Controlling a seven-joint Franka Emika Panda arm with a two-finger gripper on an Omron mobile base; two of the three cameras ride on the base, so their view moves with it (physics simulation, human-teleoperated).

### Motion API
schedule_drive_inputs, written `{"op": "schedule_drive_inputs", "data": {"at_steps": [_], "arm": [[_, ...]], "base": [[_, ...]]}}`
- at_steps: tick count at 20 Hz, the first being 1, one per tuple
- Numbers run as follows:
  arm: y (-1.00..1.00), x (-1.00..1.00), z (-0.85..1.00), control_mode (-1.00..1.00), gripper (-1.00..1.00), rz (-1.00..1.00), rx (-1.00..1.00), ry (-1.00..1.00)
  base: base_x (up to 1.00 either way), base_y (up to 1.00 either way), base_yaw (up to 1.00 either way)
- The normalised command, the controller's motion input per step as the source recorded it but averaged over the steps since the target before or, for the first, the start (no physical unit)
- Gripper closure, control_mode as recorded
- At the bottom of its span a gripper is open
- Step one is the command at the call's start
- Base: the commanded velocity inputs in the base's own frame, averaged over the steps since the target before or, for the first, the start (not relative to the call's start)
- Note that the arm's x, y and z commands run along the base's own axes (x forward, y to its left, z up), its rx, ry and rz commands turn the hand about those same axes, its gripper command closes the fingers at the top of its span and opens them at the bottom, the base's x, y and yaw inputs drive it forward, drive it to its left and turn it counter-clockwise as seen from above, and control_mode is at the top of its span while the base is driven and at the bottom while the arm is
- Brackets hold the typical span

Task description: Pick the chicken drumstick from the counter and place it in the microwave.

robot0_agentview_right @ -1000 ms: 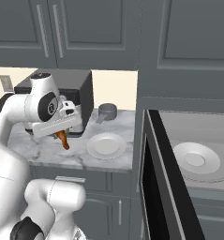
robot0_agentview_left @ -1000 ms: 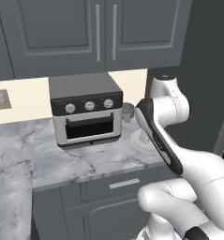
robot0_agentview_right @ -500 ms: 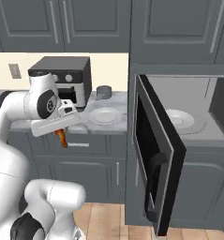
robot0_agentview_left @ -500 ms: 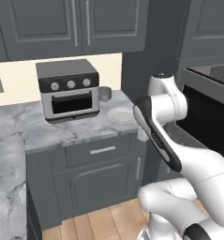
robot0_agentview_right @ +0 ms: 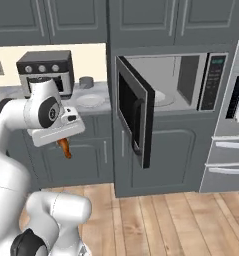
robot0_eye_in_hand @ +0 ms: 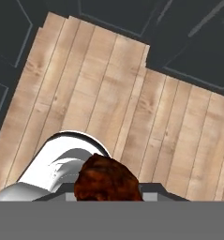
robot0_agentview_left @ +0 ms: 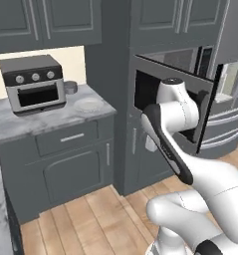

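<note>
Drumstick in transit, microwave door open.
Left base: microwave (robot0_agentview_left: 170, 84) beside bench (robot0_agentview_left: 51, 122). Right base: gripper (robot0_agentview_right: 62, 141) clamped on drumstick (robot0_agentview_right: 65, 147), hanging below. Hand: drumstick over floor (robot0_eye_in_hand: 108, 93). Lift above sill, enter past door edge.

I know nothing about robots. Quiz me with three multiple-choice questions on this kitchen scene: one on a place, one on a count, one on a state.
1. Where is the chicken drumstick?
A. on the counter
B. held in the gripper
C. inside the microwave

2. How many knobs on the toaster oven?
A. one
B. three
C. five

3. The microwave door is:
A. open
B. shut
C. missing

Answers: 1 B, it hangs under the hand above the wooden floor. 2 B, three round knobs sit in a row. 3 A, the door swings out, showing the turntable.
</note>
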Motion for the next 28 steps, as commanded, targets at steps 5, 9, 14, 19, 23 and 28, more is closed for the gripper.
{"op": "schedule_drive_inputs", "data": {"at_steps": [5,9,14,19,23,28], "arm": [[0.00,0.00,0.00,1.00,1.00,0.00,0.00,0.00],[0.00,0.00,0.00,1.00,1.00,0.00,0.00,0.00],[0.00,0.00,0.00,1.00,1.00,0.00,0.00,0.00],[0.00,0.00,0.00,1.00,1.00,0.00,0.00,0.00],[0.00,0.00,0.00,1.00,1.00,0.00,0.00,0.00],[0.00,0.00,0.00,1.00,1.00,0.00,0.00,0.00]], "base": [[-1.00,0.00,-0.29],[-0.86,-0.26,-0.22],[-0.12,-0.89,-0.10],[0.67,-0.82,0.00],[1.00,-0.50,0.00],[1.00,-0.15,0.24]]}}
